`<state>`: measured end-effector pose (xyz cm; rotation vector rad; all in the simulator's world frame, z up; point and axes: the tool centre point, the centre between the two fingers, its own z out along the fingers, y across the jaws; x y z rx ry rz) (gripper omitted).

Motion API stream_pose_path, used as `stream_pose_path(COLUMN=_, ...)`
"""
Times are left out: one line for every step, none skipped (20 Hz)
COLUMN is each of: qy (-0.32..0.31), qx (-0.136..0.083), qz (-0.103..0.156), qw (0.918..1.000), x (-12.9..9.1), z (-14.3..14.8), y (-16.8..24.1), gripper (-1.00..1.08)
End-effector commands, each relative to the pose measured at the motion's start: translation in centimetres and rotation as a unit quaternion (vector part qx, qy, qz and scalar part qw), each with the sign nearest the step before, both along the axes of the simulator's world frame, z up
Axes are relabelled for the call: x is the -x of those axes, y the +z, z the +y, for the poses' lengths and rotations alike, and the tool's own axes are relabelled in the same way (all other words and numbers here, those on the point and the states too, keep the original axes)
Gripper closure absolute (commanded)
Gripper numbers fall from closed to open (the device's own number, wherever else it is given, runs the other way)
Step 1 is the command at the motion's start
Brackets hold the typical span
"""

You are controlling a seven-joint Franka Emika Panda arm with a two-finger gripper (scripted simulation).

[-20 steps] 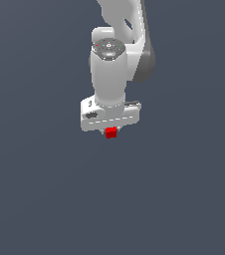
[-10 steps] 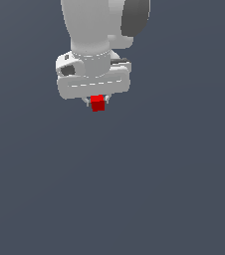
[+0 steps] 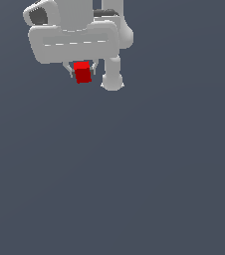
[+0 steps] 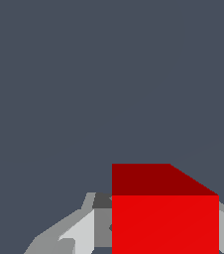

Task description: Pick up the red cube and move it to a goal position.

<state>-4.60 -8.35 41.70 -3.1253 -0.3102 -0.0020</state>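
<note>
The red cube (image 3: 82, 73) hangs under the white hand near the top of the exterior view, pinched between two short grey fingers. My gripper (image 3: 82, 74) is shut on it, one finger at each side face. In the wrist view the red cube (image 4: 164, 213) fills the lower part of the picture, with a light grey finger (image 4: 82, 230) pressed against one side and a sliver of the other finger at the opposite side. The cube is lifted off the ground. No goal marker shows in either view.
A plain dark grey floor (image 3: 134, 174) fills both views. The white arm's base shows just to the exterior view's right of the cube.
The hand and the held cube have risen and shifted toward the exterior view's left, growing larger in the picture. The hand's tilt has changed. The grip on the cube stays shut.
</note>
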Motion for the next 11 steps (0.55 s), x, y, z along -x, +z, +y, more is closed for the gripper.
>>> stream_pose_path(qy=0.0, qx=0.0, qz=0.001, qw=1.0, x=0.3, z=-0.6, y=1.5, gripper=1.08)
stream_pose_path(qy=0.0, qx=0.0, qz=0.001, qw=1.0, x=0.4, z=-0.7, y=2.0, gripper=1.08)
stream_pose_path(qy=0.0, qx=0.0, qz=0.001, qw=1.0, x=0.5, z=-0.9, y=2.4, gripper=1.08)
stream_pose_path(qy=0.0, qx=0.0, qz=0.001, qw=1.0, x=0.6, z=-1.0, y=2.7, gripper=1.08)
stream_pose_path(qy=0.0, qx=0.0, qz=0.001, qw=1.0, x=0.6, z=-1.1, y=3.0, gripper=1.08)
stream_pose_path(qy=0.0, qx=0.0, qz=0.001, qw=1.0, x=0.6, z=-1.3, y=3.3, gripper=1.08)
stream_pose_path(qy=0.0, qx=0.0, qz=0.001, qw=1.0, x=0.6, z=-1.3, y=3.5, gripper=1.08)
stream_pose_path(qy=0.0, qx=0.0, qz=0.001, qw=1.0, x=0.6, z=-1.4, y=3.6, gripper=1.08)
stream_pose_path(qy=0.0, qx=0.0, qz=0.001, qw=1.0, x=0.6, z=-1.4, y=3.7, gripper=1.08)
stream_pose_path(qy=0.0, qx=0.001, qz=0.001, qw=1.0, x=0.6, z=-1.4, y=3.7, gripper=1.08)
stream_pose_path(qy=0.0, qx=0.001, qz=0.001, qw=1.0, x=0.6, z=-1.4, y=3.8, gripper=1.08)
